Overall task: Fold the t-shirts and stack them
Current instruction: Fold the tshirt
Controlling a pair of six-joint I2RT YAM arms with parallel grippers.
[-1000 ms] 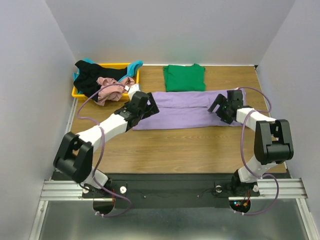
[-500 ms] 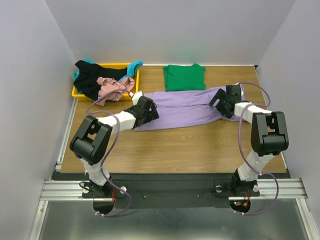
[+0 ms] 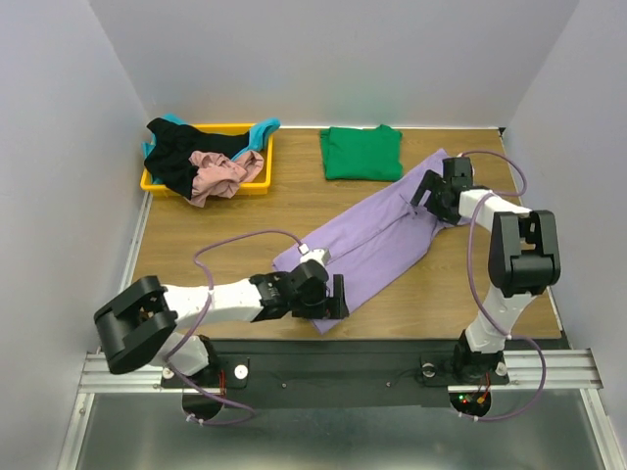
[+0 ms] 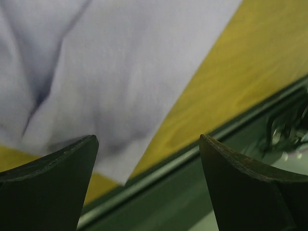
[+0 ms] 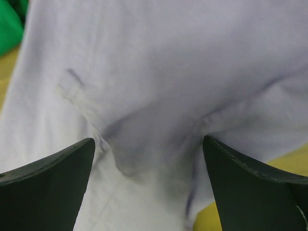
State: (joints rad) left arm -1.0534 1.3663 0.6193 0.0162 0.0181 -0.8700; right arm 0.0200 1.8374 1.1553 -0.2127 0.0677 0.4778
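The lavender purple t-shirt (image 3: 377,235) lies folded in a long band, slanting from the table's near edge up to the back right. My left gripper (image 3: 333,298) is open at its near end by the table's front edge. In the left wrist view the gripper (image 4: 149,139) has its fingers wide apart with the cloth's corner (image 4: 120,86) just beyond them. My right gripper (image 3: 429,194) is open over the shirt's far end. In the right wrist view the gripper (image 5: 149,140) hangs over bunched purple cloth (image 5: 144,96). A folded green t-shirt (image 3: 361,152) lies at the back.
A yellow tray (image 3: 257,182) at the back left holds the crumpled black (image 3: 181,157), dusty pink (image 3: 220,174) and teal (image 3: 263,128) t-shirts. The table's front edge and a metal rail (image 4: 202,154) run right by the left gripper. Walls close in both sides.
The left gripper swept from the back left to the near edge, dragging the purple shirt's left end, so the shirt now lies slanted. The right gripper moved slightly back.
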